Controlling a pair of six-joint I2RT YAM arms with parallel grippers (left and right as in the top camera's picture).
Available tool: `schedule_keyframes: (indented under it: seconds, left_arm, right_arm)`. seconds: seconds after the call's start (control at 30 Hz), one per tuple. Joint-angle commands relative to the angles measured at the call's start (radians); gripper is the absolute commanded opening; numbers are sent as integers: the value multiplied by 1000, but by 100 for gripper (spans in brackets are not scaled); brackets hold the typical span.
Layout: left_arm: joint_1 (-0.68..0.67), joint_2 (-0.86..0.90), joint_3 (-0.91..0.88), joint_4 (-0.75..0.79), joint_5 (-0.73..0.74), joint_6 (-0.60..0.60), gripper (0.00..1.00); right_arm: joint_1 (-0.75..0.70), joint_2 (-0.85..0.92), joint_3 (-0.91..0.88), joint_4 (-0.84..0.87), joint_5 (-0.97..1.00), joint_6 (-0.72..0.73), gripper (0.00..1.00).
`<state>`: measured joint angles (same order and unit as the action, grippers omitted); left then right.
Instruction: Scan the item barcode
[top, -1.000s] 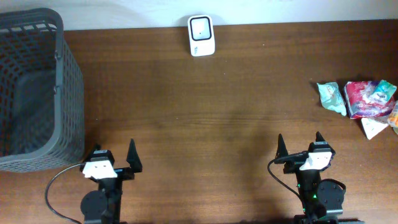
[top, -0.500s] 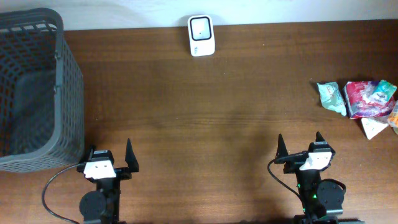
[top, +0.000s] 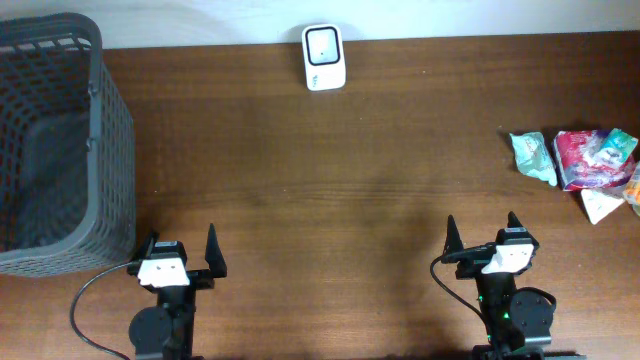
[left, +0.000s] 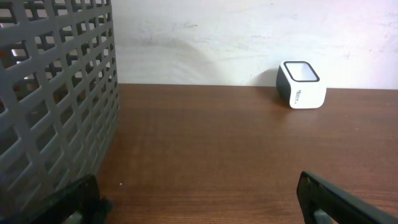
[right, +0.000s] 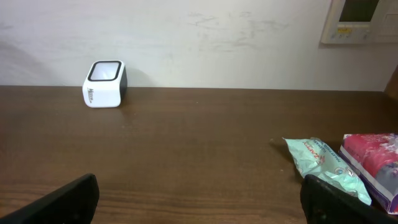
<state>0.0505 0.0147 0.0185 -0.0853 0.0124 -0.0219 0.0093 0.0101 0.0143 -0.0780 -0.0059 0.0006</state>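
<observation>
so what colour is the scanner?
White with black trim; the scanner shows best in the left wrist view.

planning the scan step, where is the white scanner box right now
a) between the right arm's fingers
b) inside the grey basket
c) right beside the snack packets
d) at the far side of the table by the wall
d: the scanner stands alone at the far side of the table, well apart from the basket and the snack packets.

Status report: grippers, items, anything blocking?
Open, empty: left gripper, right gripper. Untouched far right: colourful plastic snack packets. Far edge: white box-shaped scanner. Nothing in the way.
</observation>
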Motion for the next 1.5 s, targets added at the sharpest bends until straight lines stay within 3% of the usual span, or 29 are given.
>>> schedule_keyframes:
  seconds: [0.0,1.37,1.47]
  left_arm:
    - [13,-11,-10,3,15,23,99]
    - [-15,-11,-10,2,4,23,99]
    - [-15,-11,-10,2,-8,63,99]
  right_arm:
    - [5,-7,-9,-2,-2,8,99]
    - [5,-7,-9,-2,-2,8,99]
    - [5,-7,-9,-2,-2,8,98]
